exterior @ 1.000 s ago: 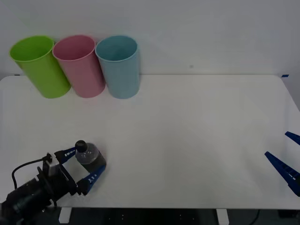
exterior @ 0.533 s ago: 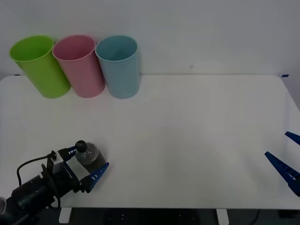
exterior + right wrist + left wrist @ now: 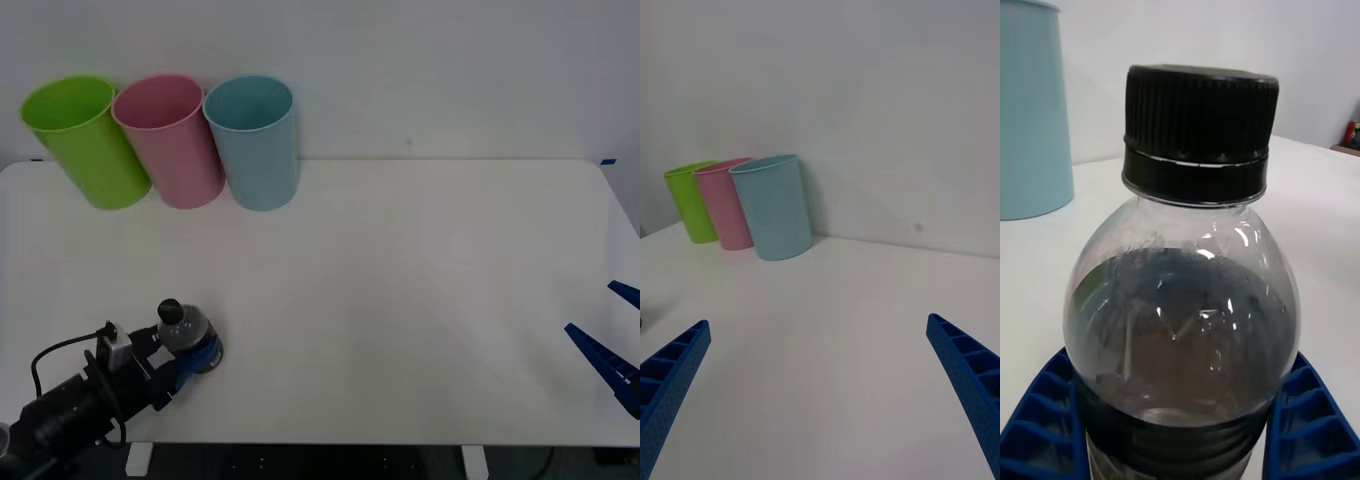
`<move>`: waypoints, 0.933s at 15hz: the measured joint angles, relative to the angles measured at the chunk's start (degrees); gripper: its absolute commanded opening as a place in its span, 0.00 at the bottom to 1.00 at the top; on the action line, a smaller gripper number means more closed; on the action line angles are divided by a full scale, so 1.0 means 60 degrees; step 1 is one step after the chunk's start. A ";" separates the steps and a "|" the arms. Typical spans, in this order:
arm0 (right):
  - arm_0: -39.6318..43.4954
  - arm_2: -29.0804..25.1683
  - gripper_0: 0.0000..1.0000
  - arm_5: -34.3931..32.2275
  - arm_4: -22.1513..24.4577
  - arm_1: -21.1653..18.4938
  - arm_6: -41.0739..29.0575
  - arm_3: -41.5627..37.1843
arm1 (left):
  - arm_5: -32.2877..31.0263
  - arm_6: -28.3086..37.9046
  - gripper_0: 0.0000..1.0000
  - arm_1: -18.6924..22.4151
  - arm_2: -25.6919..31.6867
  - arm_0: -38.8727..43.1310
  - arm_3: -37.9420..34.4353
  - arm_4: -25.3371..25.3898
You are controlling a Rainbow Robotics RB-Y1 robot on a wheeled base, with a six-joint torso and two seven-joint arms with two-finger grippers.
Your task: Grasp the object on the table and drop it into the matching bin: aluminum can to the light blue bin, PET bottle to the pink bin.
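The table [image 3: 400, 300] is plain white. At the upper left of the front view stand a lime green bin [image 3: 85, 140], a pink bin [image 3: 170, 140] and a light blue bin [image 3: 255, 140]. The bottle [image 3: 1180, 315] is clear and greyish, with a black ribbed cap [image 3: 1199, 124]. The fingers [image 3: 1045, 420] of the left gripper [image 3: 185, 352] are blue and ribbed. The right gripper [image 3: 820, 390] is the same blue.

A robotics test room: a bare white table [image 3: 400, 300] against a plain white wall, three plastic bins – lime green [image 3: 85, 140], pink [image 3: 170, 140], light blue [image 3: 255, 140] – lined up at its far edge.
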 measured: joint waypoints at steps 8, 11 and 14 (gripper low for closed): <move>0.0000 0.0000 1.00 0.0000 0.0000 0.0000 0.0000 0.0000 | -0.0002 0.0117 0.00 0.0201 0.0283 0.0198 -0.0011 0.0661; 0.0000 0.0000 1.00 0.0000 0.0000 0.0000 0.0000 0.0000 | -0.0002 0.0190 0.00 0.0452 0.0347 0.0336 -0.0047 0.1337; 0.0000 0.0000 1.00 0.0000 0.0000 0.0000 0.0000 0.0000 | 0.0024 0.0239 0.00 0.0514 0.0582 0.0609 -0.0292 0.1923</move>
